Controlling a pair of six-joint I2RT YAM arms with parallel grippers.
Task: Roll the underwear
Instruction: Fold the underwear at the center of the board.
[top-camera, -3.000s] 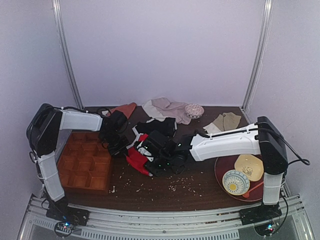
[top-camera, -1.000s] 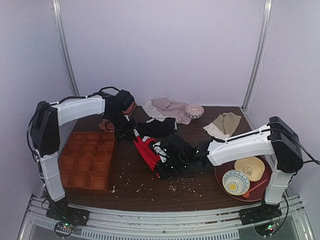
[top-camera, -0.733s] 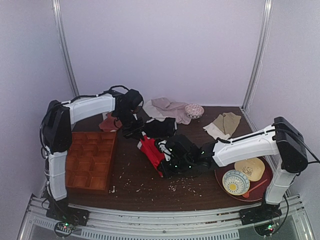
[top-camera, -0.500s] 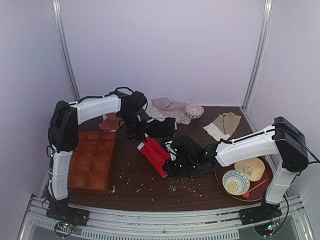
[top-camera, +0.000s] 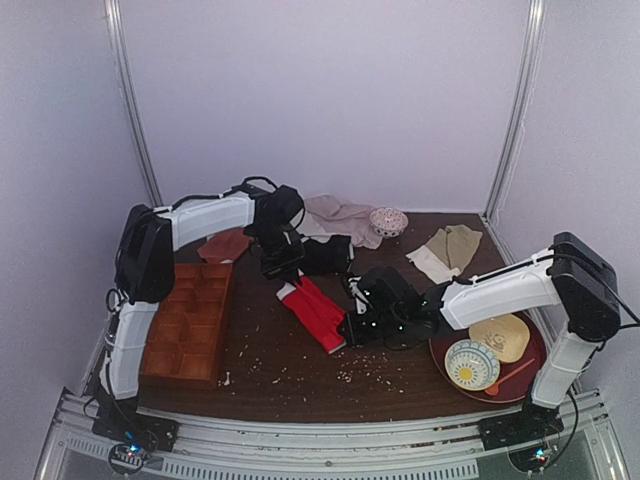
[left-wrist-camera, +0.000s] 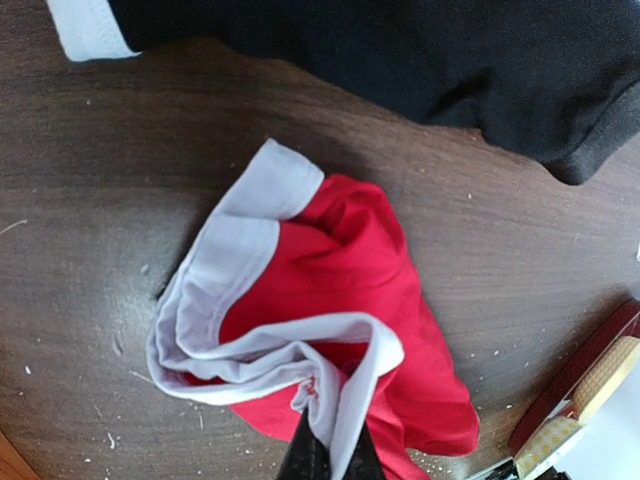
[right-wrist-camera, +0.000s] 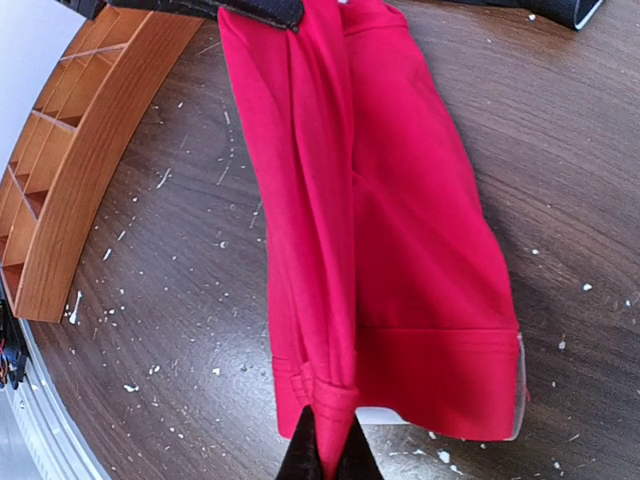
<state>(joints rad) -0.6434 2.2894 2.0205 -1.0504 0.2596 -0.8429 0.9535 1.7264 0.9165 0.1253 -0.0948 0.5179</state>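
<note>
The red underwear hangs stretched in a long band between my two grippers, just above the middle of the table. My left gripper is shut on its white waistband at the far end; in the left wrist view the left gripper pinches a fold of that band. My right gripper is shut on the leg hem at the near end. In the right wrist view the underwear runs away from the right gripper, bunched into pleats where it is pinched.
Black briefs lie just behind the left gripper. A wooden compartment tray stands at the left, with a rust cloth behind it. A beige-tan garment, a pale cloth and a small bowl lie at the back. A plate with bowls is right.
Both grippers have carried the red underwear to the right and pulled it out longer and straighter. The left arm has swung in from the tray toward the middle.
</note>
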